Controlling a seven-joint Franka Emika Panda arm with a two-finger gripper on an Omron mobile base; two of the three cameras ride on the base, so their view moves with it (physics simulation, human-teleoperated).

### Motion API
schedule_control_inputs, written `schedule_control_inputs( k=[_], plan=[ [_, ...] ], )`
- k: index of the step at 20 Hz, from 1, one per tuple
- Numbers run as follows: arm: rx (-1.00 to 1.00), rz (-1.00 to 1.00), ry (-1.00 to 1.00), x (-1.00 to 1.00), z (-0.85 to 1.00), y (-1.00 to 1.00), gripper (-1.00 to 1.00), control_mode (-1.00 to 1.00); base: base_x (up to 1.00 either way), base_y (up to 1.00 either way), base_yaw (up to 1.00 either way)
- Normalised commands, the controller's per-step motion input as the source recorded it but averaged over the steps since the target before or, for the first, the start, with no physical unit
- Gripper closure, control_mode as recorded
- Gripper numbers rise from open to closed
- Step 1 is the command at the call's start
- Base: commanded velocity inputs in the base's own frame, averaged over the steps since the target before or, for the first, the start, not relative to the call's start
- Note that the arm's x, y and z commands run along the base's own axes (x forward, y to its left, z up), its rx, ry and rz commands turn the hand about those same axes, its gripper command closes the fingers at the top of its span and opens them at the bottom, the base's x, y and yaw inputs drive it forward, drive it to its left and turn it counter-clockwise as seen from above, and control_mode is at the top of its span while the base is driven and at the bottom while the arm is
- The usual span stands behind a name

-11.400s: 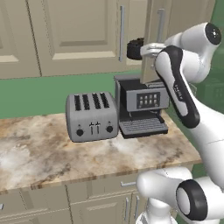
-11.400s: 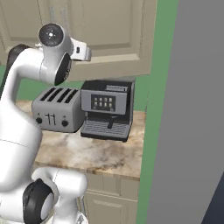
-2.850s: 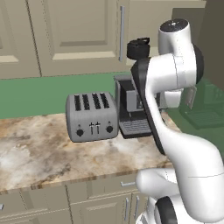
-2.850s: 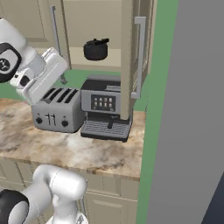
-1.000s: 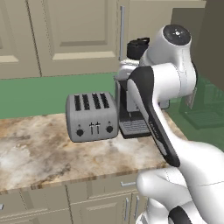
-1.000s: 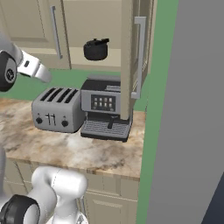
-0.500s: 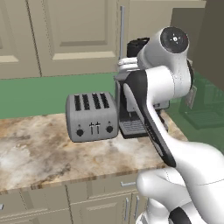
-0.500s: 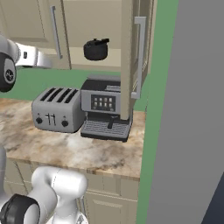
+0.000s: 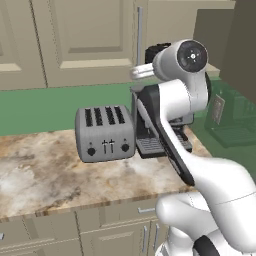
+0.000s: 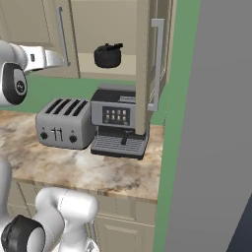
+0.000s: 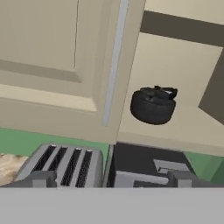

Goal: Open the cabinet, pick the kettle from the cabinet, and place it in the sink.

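The beige wall cabinet (image 10: 118, 29) has its right door (image 10: 142, 64) swung wide open and its left door (image 11: 48, 65) closed. The small black kettle (image 11: 153, 105) sits upright on the cabinet's shelf, just right of the left door's silver handle (image 11: 114, 65); it is also the kettle (image 10: 108, 55) above the coffee machine. My gripper (image 11: 113, 179) is open and holds nothing. It hangs well short of the kettle, below and left of it, facing the cabinet. A dark ribbed shape (image 9: 234, 135) shows at the far right; I cannot tell whether it is the sink.
A silver four-slot toaster (image 10: 66, 125) and a black-and-silver coffee machine (image 10: 120, 123) stand on the marble counter (image 10: 74, 167) right under the cabinet. The open door's edge and handle (image 10: 157, 64) jut out over the coffee machine. A tall grey panel (image 10: 221, 123) fills the right side.
The cabinet's right door, partly open in the earliest frames, now stands wide open with the kettle showing. Over the last second my hand has sunk slightly and edged toward the cabinet.
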Motion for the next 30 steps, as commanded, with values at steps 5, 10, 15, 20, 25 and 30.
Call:
schedule_control_inputs(
  k=[5,10,15,20,25,30],
  plan=[
    [-0.02,0.08,0.00,0.36,0.22,0.00,-1.00,-1.00,0.00,0.00,0.00],
    [0.00,0.07,0.00,0.38,0.19,0.00,-1.00,-1.00,0.00,0.00,0.00],
    [-0.01,0.02,0.00,0.40,0.10,0.01,-1.00,-1.00,0.00,0.00,0.00],
    [-0.02,0.00,0.00,0.43,0.04,0.05,-1.00,-1.00,0.00,0.00,0.00],
    [0.00,0.00,0.04,0.46,0.00,0.09,-1.00,-1.00,0.00,0.00,0.00],
    [0.00,0.00,0.06,0.46,0.00,0.10,-1.00,-1.00,0.00,0.00,0.00]
  ],
)
